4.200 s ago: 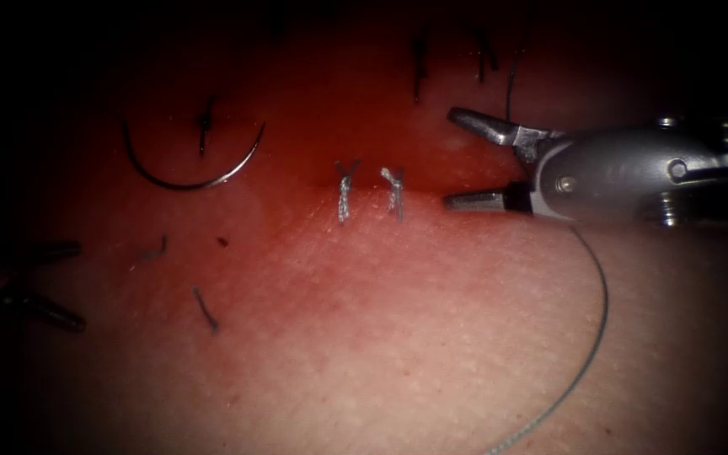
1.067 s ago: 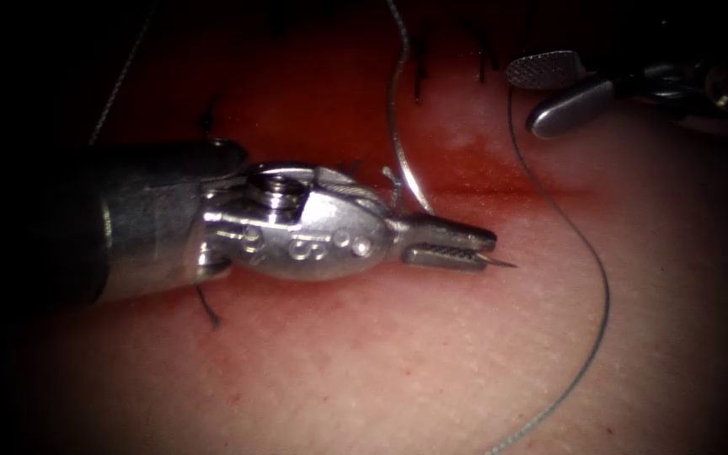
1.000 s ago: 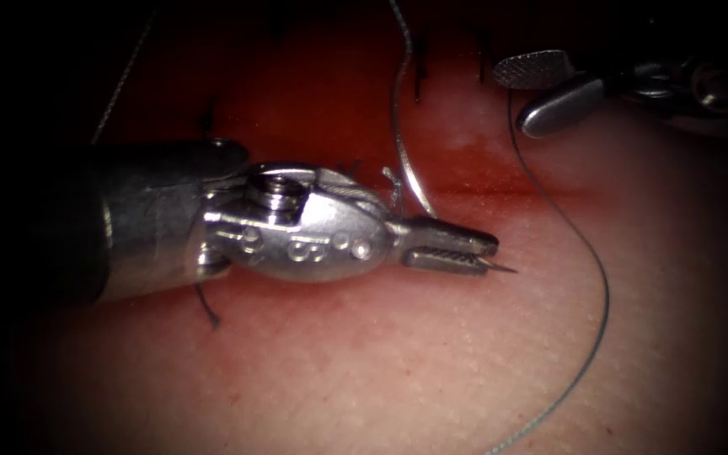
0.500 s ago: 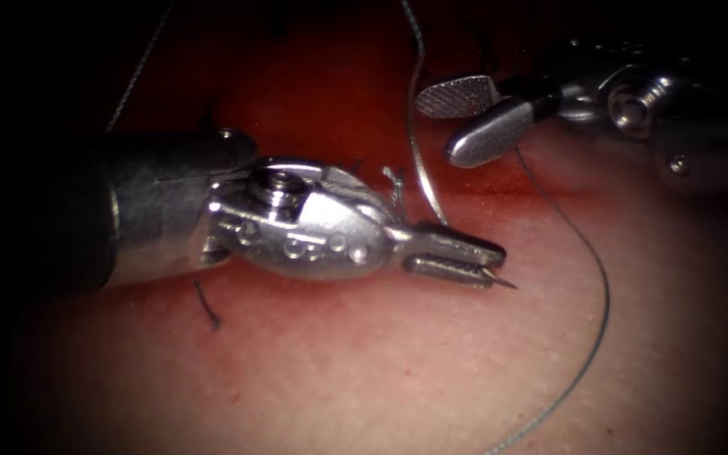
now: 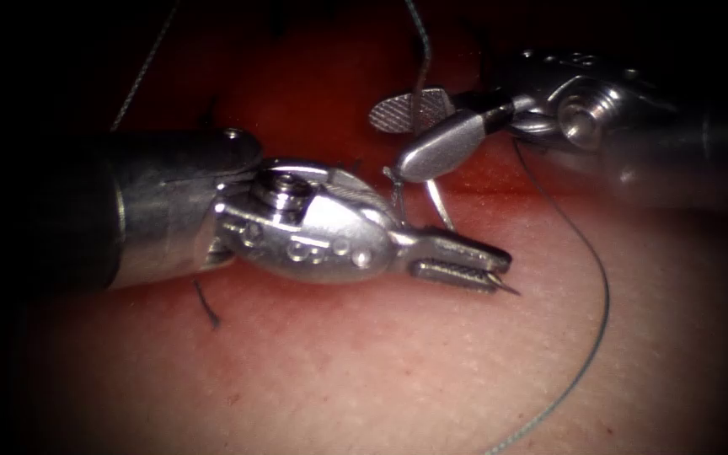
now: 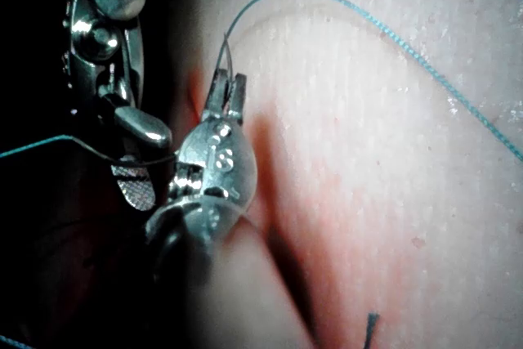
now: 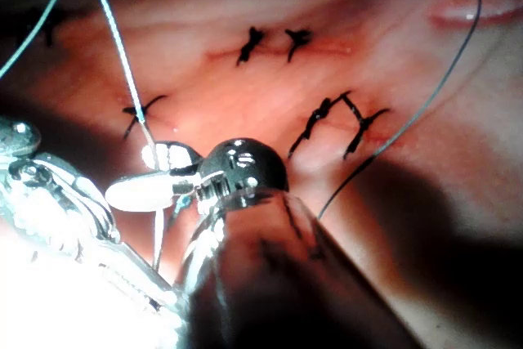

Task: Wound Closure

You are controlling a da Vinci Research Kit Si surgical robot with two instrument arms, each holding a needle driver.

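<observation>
My left tool (image 5: pixel 499 271) comes in from the left, its jaws shut on the curved needle (image 5: pixel 440 209) just behind the point. The sharp tip (image 5: pixel 511 291) sticks out past the jaws, just above the tissue and not in it. From the jaws the needle arcs upward to its thread (image 5: pixel 417 21). My right tool (image 5: pixel 386 141) stands open with the needle's upper body between its jaws, holding nothing. In the left wrist view the left tool (image 6: pixel 229 79) grips the needle, with teal thread (image 6: pixel 392 30) beyond. The right wrist view has the right tool (image 7: pixel 131 173) open beside the thread (image 7: pixel 114 38).
The thread (image 5: pixel 604 295) loops over the pale tissue on the right. A tied stitch (image 5: pixel 393 177) peeks out behind the left tool over the red cut (image 5: pixel 499 181). Several dark knotted stitches (image 7: pixel 335 116) lie on the tissue. A cut thread end (image 5: pixel 206 307) lies by the left shaft.
The right tool has moved left and down from the upper right until its open jaws straddle the needle's upper body. The left tool has kept its grip and sunk slightly.
</observation>
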